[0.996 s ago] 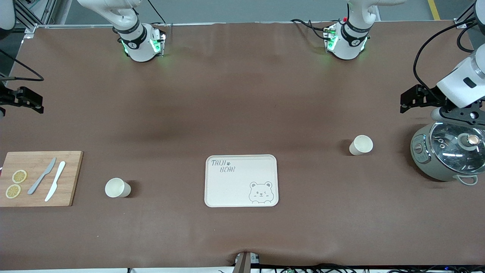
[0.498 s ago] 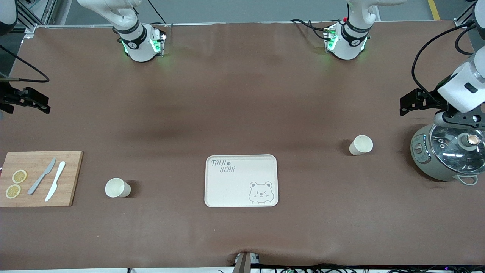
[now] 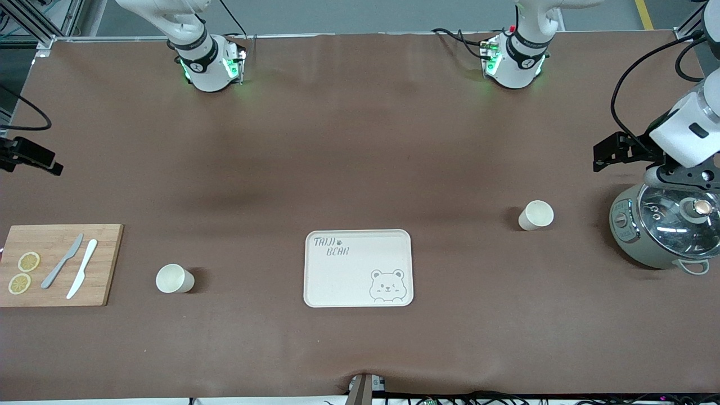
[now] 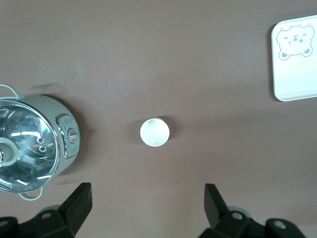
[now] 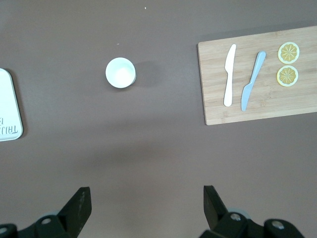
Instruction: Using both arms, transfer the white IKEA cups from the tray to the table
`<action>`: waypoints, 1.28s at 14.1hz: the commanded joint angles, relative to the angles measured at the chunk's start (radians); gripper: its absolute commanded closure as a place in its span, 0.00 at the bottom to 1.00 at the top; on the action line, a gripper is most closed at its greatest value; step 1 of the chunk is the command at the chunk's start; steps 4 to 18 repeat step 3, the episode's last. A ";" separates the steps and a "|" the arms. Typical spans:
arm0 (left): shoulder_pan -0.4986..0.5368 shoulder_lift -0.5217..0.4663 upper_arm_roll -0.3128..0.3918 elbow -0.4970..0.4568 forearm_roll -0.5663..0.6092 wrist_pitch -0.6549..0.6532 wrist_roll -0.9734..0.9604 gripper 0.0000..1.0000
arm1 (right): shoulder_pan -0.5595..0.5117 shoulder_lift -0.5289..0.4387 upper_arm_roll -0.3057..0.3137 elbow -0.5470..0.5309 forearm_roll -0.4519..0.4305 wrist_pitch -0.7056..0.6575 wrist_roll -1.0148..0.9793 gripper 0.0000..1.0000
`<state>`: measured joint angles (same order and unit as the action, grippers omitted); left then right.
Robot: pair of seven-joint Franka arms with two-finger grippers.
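Observation:
Two white IKEA cups stand upright on the brown table. One cup [image 3: 175, 279] [image 5: 120, 72] is between the cutting board and the bear tray [image 3: 359, 236]. The other cup [image 3: 536, 215] [image 4: 154, 132] is between the tray and the pot. My left gripper [image 3: 604, 154] [image 4: 148, 198] hangs open high over bare table beside the pot, holding nothing. Over bare table at the right arm's end, my right gripper [image 3: 34, 157] [image 5: 147, 201] is up in the air, open and empty. Neither gripper touches a cup.
A wooden cutting board [image 3: 59, 264] [image 5: 260, 82] carries two knives and two lemon slices at the right arm's end. A grey pot with a glass lid [image 3: 666, 228] [image 4: 32, 144] stands at the left arm's end. The tray [image 4: 295, 59] [image 5: 9, 106] holds nothing.
The right gripper has shifted a little over its end of the table. The left gripper is now holding still. Both cups have stayed put.

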<state>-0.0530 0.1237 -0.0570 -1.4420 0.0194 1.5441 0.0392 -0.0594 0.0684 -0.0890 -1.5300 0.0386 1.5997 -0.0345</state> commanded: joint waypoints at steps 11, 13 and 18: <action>-0.002 0.001 -0.004 0.014 0.025 -0.013 -0.013 0.00 | -0.008 0.010 0.012 0.033 0.021 -0.009 -0.001 0.00; -0.002 0.001 -0.004 0.014 0.025 -0.013 -0.013 0.00 | -0.008 0.010 0.012 0.033 0.021 -0.009 -0.001 0.00; -0.002 0.001 -0.004 0.014 0.025 -0.013 -0.013 0.00 | -0.008 0.010 0.012 0.033 0.021 -0.009 -0.001 0.00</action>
